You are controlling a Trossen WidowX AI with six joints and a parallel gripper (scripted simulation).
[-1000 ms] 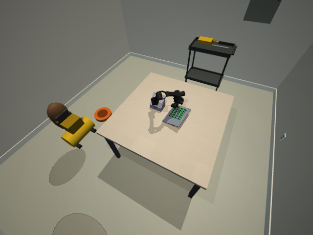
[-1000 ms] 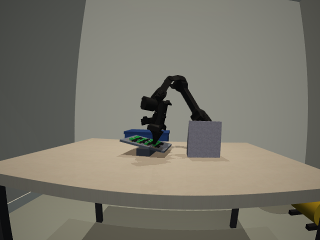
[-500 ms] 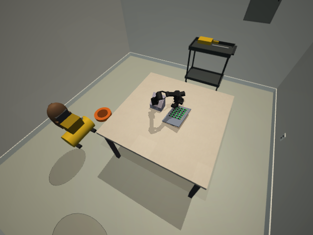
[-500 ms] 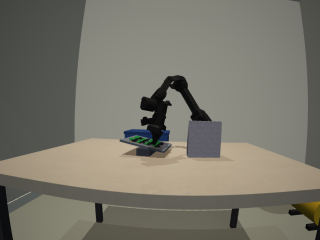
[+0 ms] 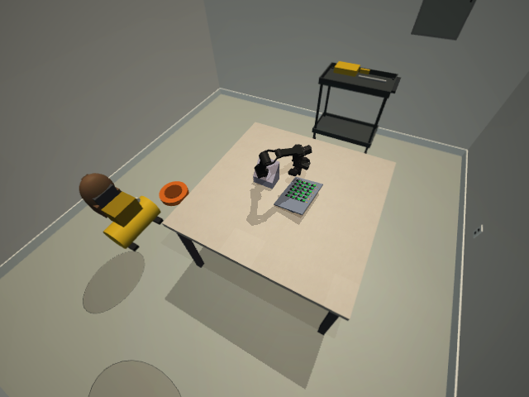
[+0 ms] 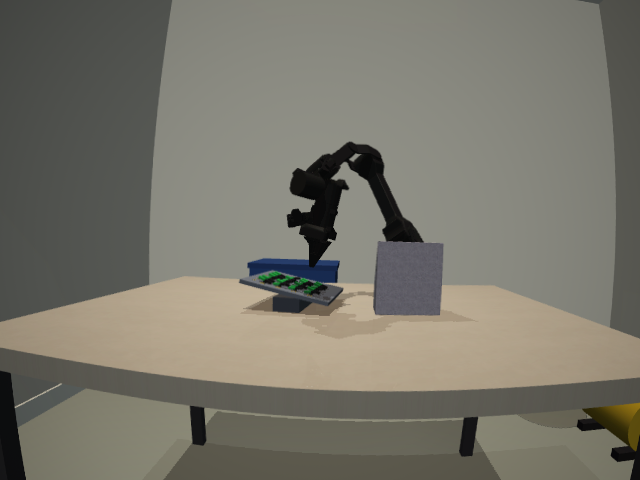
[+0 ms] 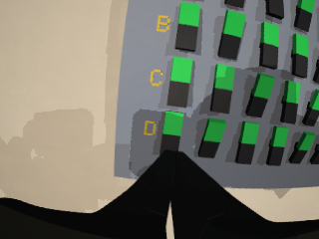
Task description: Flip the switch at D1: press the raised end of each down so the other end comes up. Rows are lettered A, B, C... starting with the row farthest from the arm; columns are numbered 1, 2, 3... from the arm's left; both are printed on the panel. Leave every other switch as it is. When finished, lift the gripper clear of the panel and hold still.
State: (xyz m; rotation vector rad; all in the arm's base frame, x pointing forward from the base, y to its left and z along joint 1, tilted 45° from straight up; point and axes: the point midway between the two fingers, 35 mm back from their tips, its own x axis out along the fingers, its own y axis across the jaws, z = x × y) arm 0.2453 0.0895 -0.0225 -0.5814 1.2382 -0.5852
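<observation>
The tilted grey switch panel carries rows of green-and-black rocker switches. In the wrist view the printed letter D is left of the D1 switch. D1's green half shows; its black half is partly covered by the fingertips. Which end of D1 is raised I cannot tell. My gripper is shut and empty, pointing down. In the exterior view its tips are above the panel with a gap between.
The C1 switch is just beyond D1, and the D2 switch is to its right. The arm stands on a grey block beside the panel. A blue box shows behind the panel in the exterior view.
</observation>
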